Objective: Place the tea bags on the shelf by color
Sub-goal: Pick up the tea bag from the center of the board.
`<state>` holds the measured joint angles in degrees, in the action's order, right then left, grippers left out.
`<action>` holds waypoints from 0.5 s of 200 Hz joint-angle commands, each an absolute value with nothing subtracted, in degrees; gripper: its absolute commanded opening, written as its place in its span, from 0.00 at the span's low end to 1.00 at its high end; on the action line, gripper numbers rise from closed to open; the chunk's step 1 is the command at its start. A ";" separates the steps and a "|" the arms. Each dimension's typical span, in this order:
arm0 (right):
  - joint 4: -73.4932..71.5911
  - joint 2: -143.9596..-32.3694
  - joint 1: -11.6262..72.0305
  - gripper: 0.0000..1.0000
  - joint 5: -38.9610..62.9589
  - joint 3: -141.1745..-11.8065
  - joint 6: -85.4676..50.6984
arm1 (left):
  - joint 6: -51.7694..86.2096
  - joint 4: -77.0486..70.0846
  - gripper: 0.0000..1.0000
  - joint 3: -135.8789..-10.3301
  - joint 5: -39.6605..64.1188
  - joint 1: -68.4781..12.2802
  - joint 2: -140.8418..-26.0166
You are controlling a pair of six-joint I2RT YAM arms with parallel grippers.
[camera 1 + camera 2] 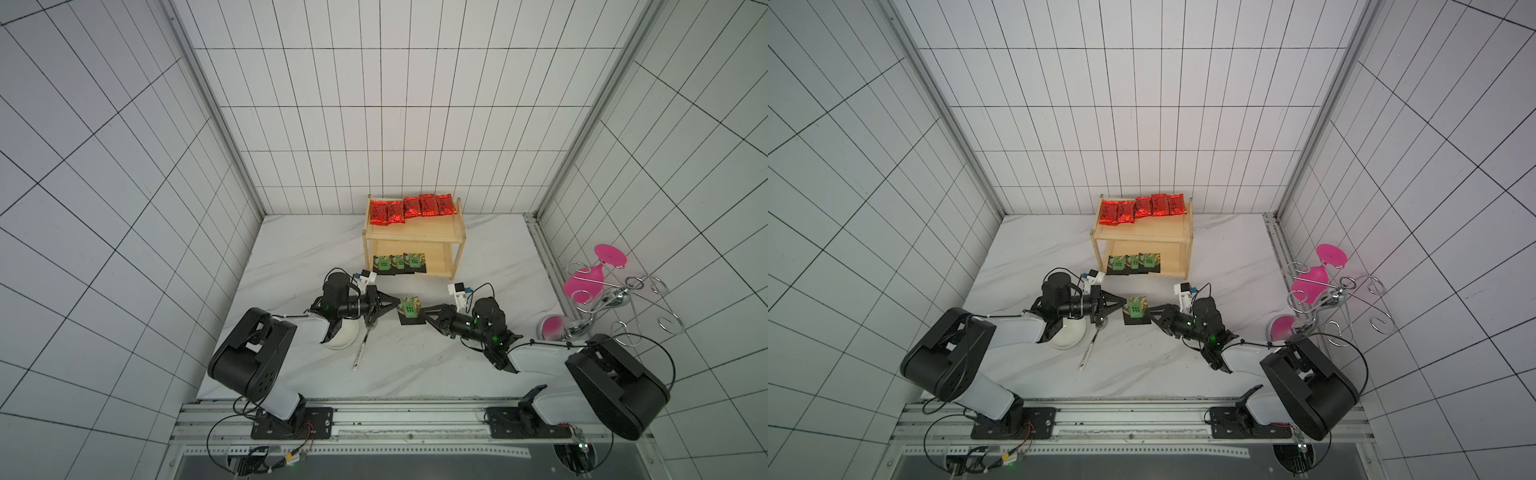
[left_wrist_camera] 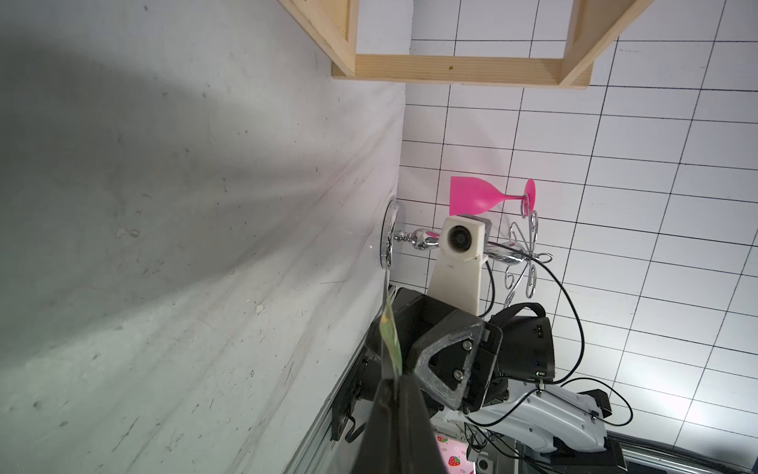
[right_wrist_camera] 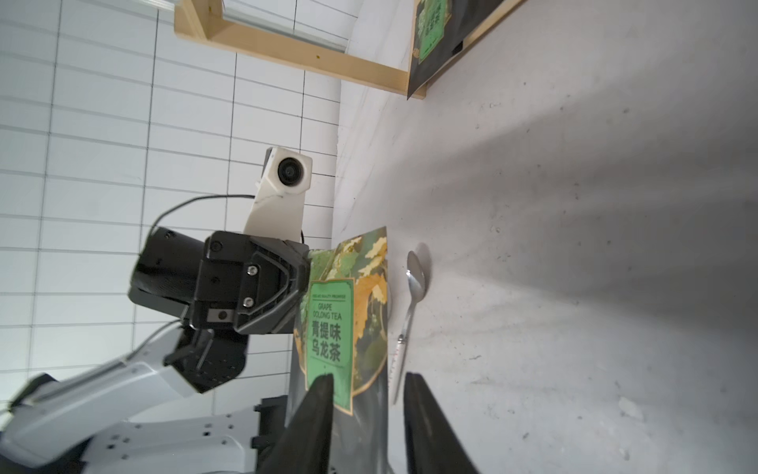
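You had most of the sorting done: all five red sachets (image 1: 411,209) lay in a row along the back of the top board of the shelf (image 1: 415,233), and three black packets (image 1: 399,264) sat side by side at the front of the lower tier, overhanging its edge a little. One tea bag was left, the fourth black packet (image 1: 410,312), and it was out in the middle of the table (image 1: 291,257), in front of the shelf and well short of it, caught between your two arms. Both arms were stretched inward with forearms low and roughly level, wrists rolled onto their sides, so the grippers met nose to nose across the packet. Your left gripper (image 1: 397,308) was clamped tight on one edge; its wrist view showed the packet edge-on, pinched between the closed jaws (image 2: 397,379). Your right gripper (image 1: 424,312) had its jaws apart, standing either side of the opposite edge without pressing it (image 3: 368,379). I judge the packet was carried by the left alone, apparently off the marble, though the gap beneath it was hard to read. What remained was to carry it to the lower tier beside the other three.
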<state>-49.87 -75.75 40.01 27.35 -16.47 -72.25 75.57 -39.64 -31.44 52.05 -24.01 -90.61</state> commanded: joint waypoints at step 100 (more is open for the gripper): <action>-51.00 -65.41 50.78 0.46 0.42 -17.90 -86.86 | 84.56 -64.78 0.00 -32.67 43.36 -27.38 -92.65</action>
